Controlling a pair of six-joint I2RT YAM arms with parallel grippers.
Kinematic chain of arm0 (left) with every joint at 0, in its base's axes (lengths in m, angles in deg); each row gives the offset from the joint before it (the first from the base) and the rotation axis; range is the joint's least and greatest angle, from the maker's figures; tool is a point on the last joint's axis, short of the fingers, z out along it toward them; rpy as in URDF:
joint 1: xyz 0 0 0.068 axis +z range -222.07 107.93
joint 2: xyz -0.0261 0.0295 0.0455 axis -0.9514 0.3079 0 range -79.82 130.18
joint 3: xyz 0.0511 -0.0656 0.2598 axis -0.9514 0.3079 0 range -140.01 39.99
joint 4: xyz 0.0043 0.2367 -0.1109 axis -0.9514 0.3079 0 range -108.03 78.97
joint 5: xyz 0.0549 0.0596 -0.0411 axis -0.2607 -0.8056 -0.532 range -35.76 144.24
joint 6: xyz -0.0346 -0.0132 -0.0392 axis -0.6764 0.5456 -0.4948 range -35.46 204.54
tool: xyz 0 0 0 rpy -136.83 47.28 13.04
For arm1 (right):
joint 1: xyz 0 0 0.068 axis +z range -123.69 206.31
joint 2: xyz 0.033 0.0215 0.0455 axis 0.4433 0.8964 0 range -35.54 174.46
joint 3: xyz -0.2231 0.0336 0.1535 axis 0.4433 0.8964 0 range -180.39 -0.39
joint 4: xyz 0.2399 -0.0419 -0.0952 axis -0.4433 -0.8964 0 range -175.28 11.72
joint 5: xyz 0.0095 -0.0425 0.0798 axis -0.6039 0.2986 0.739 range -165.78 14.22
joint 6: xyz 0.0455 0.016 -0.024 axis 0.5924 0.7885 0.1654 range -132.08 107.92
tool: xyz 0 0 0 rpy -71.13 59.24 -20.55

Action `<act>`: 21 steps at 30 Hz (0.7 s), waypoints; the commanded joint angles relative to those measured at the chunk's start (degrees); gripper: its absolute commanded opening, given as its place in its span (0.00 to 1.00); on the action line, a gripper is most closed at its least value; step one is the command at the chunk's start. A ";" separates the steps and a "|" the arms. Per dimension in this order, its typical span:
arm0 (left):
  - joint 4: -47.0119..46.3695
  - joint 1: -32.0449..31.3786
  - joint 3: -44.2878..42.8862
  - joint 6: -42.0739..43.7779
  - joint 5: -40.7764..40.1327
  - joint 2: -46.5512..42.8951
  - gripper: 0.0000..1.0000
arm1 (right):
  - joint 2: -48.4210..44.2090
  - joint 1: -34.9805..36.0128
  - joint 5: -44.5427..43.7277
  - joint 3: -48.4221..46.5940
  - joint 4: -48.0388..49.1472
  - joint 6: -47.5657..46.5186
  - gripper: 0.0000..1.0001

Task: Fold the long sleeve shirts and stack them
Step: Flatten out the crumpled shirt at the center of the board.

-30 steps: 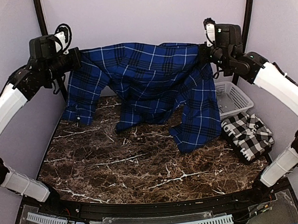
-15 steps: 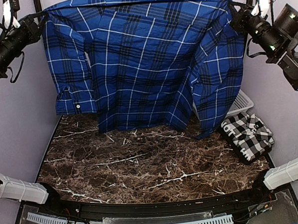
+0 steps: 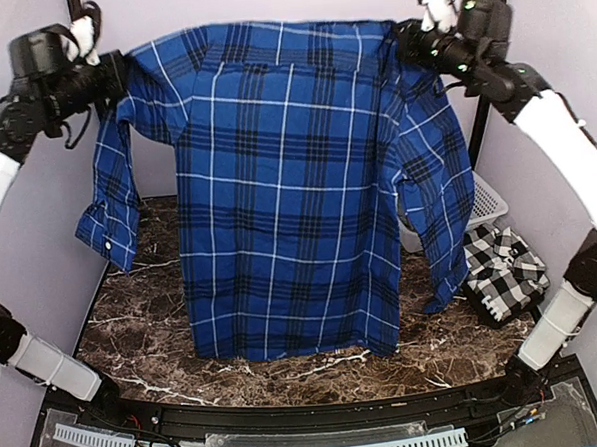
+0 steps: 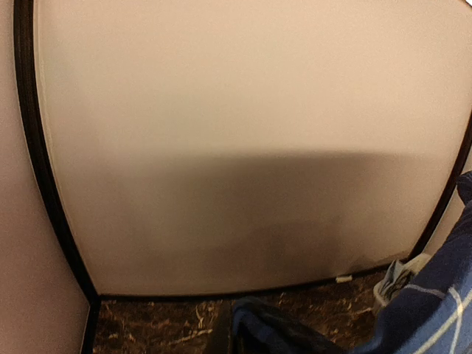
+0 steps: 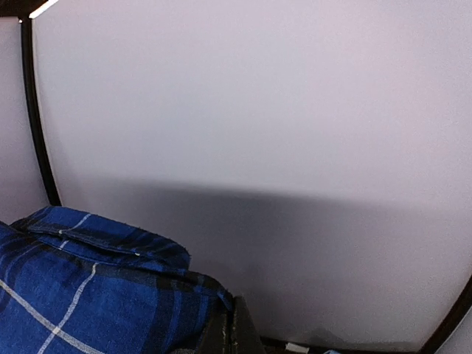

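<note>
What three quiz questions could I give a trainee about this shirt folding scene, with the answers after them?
1. True or false: the blue plaid shirt lies flat on the table.
2. Where is the black-and-white shirt? A: on the table near the white basket. B: inside the basket. C: hanging from the left arm.
3. Which part of the blue plaid shirt do the left arm and the right arm hold?

Key
1. False: it hangs spread out between the two arms.
2. A.
3. The shoulders, one each.
</note>
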 commanded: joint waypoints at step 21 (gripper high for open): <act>-1.09 17.52 26.47 -14.02 19.98 26.30 0.52 | 28.64 -2.06 15.93 10.48 -12.51 14.16 0.63</act>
